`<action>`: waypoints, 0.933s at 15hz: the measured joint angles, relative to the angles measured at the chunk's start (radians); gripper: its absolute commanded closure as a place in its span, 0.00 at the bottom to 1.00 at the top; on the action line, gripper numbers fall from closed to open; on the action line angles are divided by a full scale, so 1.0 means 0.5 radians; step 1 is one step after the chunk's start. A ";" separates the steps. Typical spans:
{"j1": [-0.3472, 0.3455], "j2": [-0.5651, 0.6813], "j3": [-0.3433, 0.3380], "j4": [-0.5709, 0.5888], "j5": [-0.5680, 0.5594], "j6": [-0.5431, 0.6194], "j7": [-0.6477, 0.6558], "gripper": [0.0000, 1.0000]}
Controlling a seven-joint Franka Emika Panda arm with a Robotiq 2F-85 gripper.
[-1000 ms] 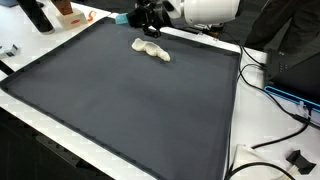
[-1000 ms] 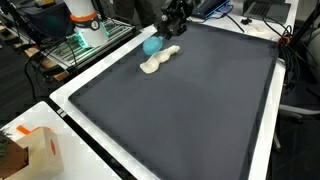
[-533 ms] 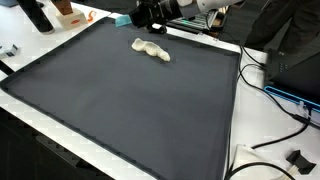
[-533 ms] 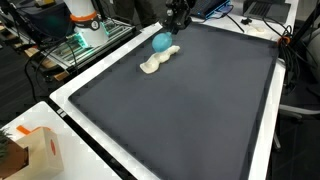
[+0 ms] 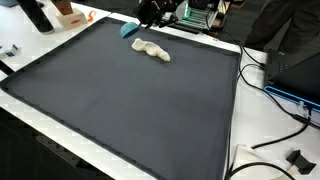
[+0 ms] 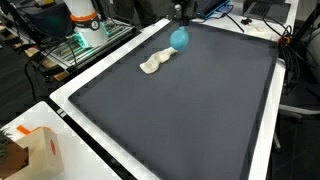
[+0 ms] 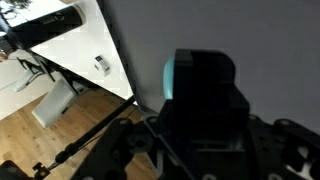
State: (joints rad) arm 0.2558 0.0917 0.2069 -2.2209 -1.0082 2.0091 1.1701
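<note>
My hand (image 6: 182,14) looks clamped on the teal round thing (image 6: 180,39), which hangs just under it, up off the surface (image 6: 200,110). Carry phase, I'd say. The cream lump (image 6: 158,62) lies below and just beside, so any set-down needs to clear that.

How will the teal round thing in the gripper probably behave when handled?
The teal thing looks rounded, so it may rock if released on the flat mat. It hangs below the gripper without sagging, so it is probably light and holds its shape.
</note>
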 measured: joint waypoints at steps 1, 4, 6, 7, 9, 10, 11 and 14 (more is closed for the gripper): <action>-0.025 -0.058 -0.004 -0.047 0.009 0.131 -0.019 0.75; -0.102 -0.210 -0.040 -0.173 0.080 0.517 -0.098 0.75; -0.151 -0.288 -0.081 -0.249 0.181 0.757 -0.165 0.75; -0.175 -0.321 -0.105 -0.285 0.246 0.874 -0.207 0.75; -0.224 -0.372 -0.158 -0.359 0.411 1.110 -0.308 0.75; -0.248 -0.392 -0.185 -0.399 0.517 1.231 -0.377 0.75; -0.259 -0.407 -0.223 -0.442 0.642 1.353 -0.461 0.75; -0.233 -0.414 -0.359 -0.587 1.110 1.685 -0.790 0.75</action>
State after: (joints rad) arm 0.1395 -0.1151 0.0274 -2.5146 -0.4533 2.8515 0.7753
